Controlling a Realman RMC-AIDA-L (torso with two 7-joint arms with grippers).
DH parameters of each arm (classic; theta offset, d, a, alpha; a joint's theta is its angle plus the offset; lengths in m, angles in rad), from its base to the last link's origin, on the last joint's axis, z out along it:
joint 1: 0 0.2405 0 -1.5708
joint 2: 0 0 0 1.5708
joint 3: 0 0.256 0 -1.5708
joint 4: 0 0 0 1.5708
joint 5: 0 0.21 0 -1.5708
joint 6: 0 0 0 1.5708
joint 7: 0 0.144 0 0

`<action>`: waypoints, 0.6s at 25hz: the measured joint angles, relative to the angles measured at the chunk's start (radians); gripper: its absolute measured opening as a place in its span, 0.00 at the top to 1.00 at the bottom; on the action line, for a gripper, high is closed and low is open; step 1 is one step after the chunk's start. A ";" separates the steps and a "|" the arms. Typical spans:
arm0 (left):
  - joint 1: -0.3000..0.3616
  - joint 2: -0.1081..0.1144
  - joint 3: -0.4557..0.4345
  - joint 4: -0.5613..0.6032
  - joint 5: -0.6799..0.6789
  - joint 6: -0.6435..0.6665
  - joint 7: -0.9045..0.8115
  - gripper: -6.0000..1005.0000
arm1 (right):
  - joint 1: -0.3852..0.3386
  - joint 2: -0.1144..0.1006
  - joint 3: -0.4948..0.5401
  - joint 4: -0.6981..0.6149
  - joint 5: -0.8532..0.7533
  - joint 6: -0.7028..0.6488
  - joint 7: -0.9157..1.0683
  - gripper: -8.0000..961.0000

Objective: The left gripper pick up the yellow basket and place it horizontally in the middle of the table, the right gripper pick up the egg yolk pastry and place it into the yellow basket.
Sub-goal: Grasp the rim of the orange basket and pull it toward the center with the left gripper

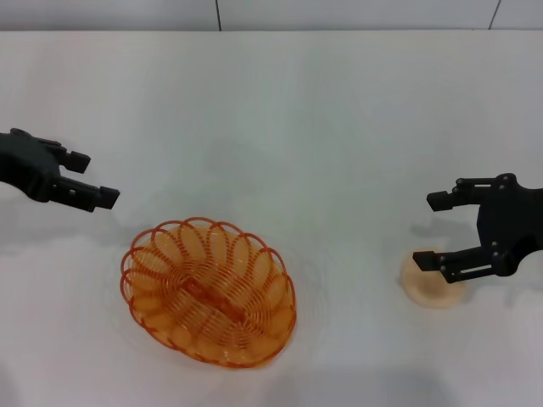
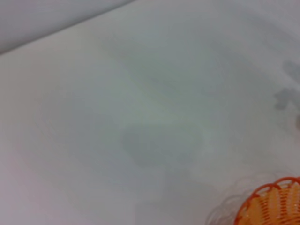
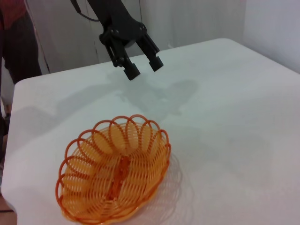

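The yellow basket point(image 1: 209, 290) is an oval orange wire basket lying empty on the white table point(image 1: 280, 127), left of centre and near the front, its long axis slanted. It also shows in the right wrist view point(image 3: 114, 171) and at a corner of the left wrist view point(image 2: 274, 204). My left gripper point(image 1: 92, 179) is open and empty, raised to the upper left of the basket; the right wrist view shows it too point(image 3: 143, 67). The egg yolk pastry point(image 1: 433, 281) sits on the table at the right. My right gripper point(image 1: 433, 231) is open well above it.
A grey wall with seams point(image 1: 217, 13) runs behind the table's far edge. A dark-clothed figure point(image 3: 16, 42) stands beyond the table's end in the right wrist view.
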 joint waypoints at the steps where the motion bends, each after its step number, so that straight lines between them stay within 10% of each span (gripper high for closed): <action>1: -0.010 0.000 0.000 -0.002 0.012 0.000 -0.022 0.14 | 0.001 0.000 0.000 0.000 0.003 0.001 0.000 0.12; 15: -0.140 -0.004 0.072 -0.023 0.217 0.032 -0.312 0.14 | 0.018 0.002 0.000 -0.003 0.021 0.004 0.002 0.12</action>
